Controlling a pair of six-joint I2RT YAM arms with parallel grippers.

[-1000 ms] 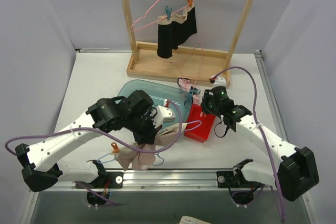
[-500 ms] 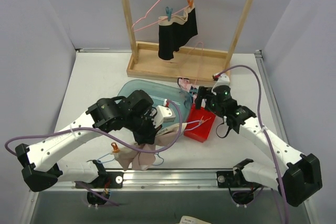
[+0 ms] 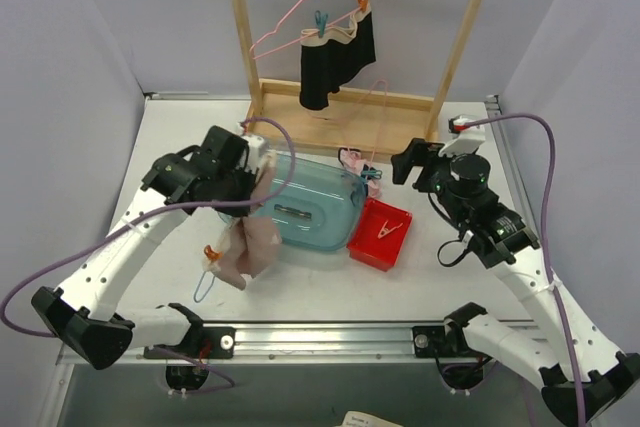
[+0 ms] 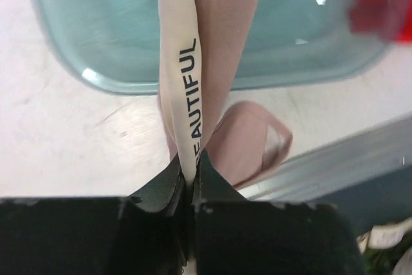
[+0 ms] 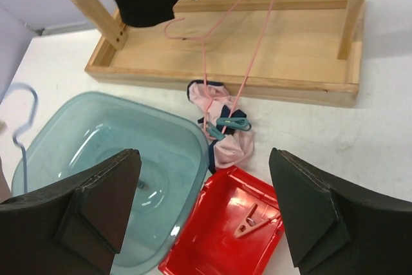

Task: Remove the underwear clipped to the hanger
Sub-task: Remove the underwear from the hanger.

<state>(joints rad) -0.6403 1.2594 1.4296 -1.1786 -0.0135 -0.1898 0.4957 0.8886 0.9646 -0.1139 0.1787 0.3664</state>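
Black underwear (image 3: 335, 52) with a beige waistband hangs clipped to a pink hanger (image 3: 300, 22) on the wooden rack (image 3: 340, 122). My left gripper (image 3: 255, 180) is shut on the waistband of pale pink underwear (image 3: 248, 245), which dangles left of the basin with a blue hanger (image 3: 204, 285) and an orange clothespin (image 3: 211, 252). The left wrist view shows the jaws (image 4: 191, 172) pinching that lettered waistband (image 4: 187, 75). A pink, dark-trimmed pair (image 5: 232, 149) lies on the table with a pink hanger and teal pins (image 5: 232, 122). My right gripper (image 3: 420, 165) hangs open and empty above it.
A teal basin (image 3: 305, 209) sits mid-table, with a small dark object in it. A red tray (image 3: 380, 237) beside it holds one clothespin (image 5: 248, 223). The rack's wooden base (image 5: 290, 62) runs along the back, its uprights either side of the hanging garment.
The right gripper opened, left a clothespin in the red tray, then rose. My left arm swung the pale pink underwear leftwards, from the basin's front to its left side.
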